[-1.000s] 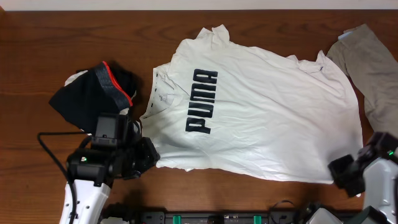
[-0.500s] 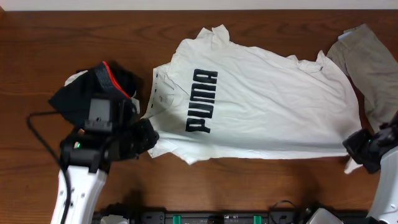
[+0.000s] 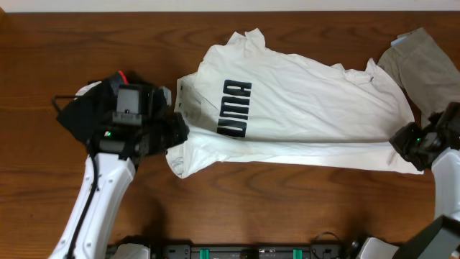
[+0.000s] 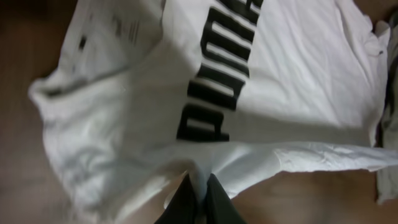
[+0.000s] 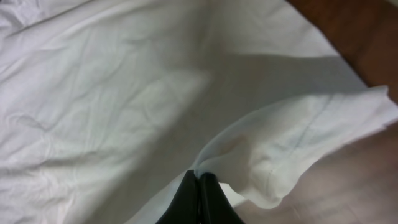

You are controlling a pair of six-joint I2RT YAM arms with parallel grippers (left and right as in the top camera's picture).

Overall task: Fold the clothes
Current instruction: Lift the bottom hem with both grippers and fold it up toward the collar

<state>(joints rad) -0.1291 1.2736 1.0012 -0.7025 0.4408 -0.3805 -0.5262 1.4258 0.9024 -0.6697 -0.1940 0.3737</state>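
T-shirt (image 3: 302, 108): on desk (image 3: 43, 43), near edge lifted, folding over | left fingers (image 4: 199, 198): pinching near edge at collar end | right fingers (image 5: 199, 190): pinching near hem corner | handling: light, limp, sags between holds; grip edges, keep taut

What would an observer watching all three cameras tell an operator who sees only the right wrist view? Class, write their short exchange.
Operator: My right fingers pinch white cloth and I see little else. What garment is it?
Observer: A white PUMA T-shirt, spread across the wooden table.
Operator: Where is the other arm?
Observer: The left fingers are shut on the shirt's near edge at its collar end, opposite you.
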